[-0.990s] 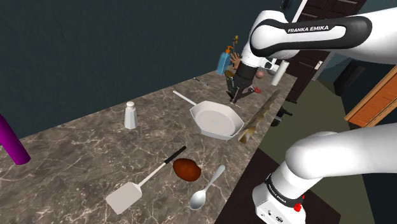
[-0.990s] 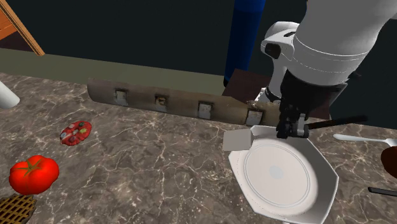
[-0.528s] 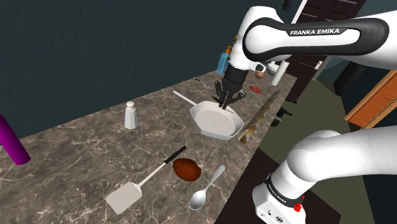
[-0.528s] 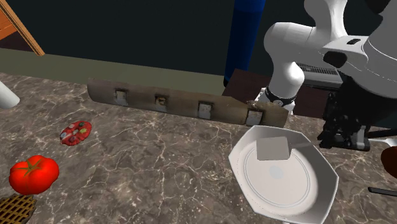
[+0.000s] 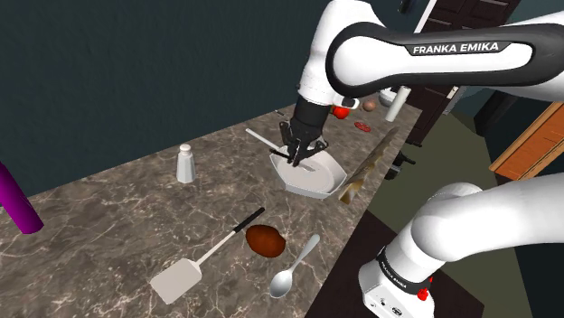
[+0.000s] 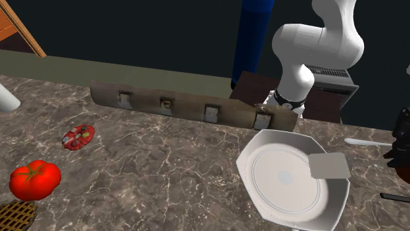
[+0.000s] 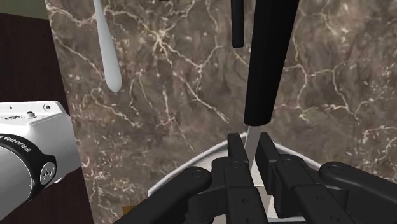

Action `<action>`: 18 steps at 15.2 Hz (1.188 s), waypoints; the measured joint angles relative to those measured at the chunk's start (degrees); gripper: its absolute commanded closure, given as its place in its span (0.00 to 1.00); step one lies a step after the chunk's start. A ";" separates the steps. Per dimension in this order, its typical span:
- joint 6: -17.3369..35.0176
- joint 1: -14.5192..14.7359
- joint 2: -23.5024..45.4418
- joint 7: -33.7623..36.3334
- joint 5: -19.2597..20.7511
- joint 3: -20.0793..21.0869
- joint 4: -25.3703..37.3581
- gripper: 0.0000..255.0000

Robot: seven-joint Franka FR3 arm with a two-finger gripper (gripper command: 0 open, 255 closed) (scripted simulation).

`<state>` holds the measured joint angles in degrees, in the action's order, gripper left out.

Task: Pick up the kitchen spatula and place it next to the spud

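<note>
My gripper (image 5: 294,155) hangs over the far rim of a white eight-sided dish (image 5: 318,192). It is shut on the thin pale shaft of a spatula, seen between the fingertips in the wrist view (image 7: 252,143). That spatula's black handle (image 7: 267,63) points away from the hand, and its grey square blade (image 6: 328,166) hovers over the dish (image 6: 247,155). A second spatula (image 5: 194,266), pale blade and black handle, lies flat on the marble counter. Its handle end lies next to the brown potato (image 5: 265,240).
A spoon (image 5: 294,271) lies by the counter's front edge beside the potato. A white shaker (image 5: 185,164) stands toward the shoulder view's left, a purple cylinder (image 5: 16,203) farther left. A long brown roll (image 6: 184,105) lies behind the dish. A tomato (image 6: 34,179) sits at the second exterior view's left.
The gripper has carried the held spatula across the dish toward the shoulder view's left. In the second exterior view the blade went from the dish's left rim to its right side.
</note>
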<state>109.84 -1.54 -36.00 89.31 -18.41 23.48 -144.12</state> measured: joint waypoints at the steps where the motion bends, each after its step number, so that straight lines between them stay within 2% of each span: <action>1: 0.40 0.29 1.18 1.53 -0.41 1.39 1.10 1.00; 6: 1.69 2.17 4.51 9.00 -2.50 7.91 4.69 1.00; 10: 2.69 2.57 8.75 15.38 -2.66 13.48 9.26 1.00; 15: 4.49 1.71 16.23 24.28 -0.26 21.24 16.26 1.00; 18: 5.32 0.50 22.23 30.37 3.45 26.30 21.36 1.00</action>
<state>115.16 -1.04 -13.77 119.68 -14.96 49.77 -122.75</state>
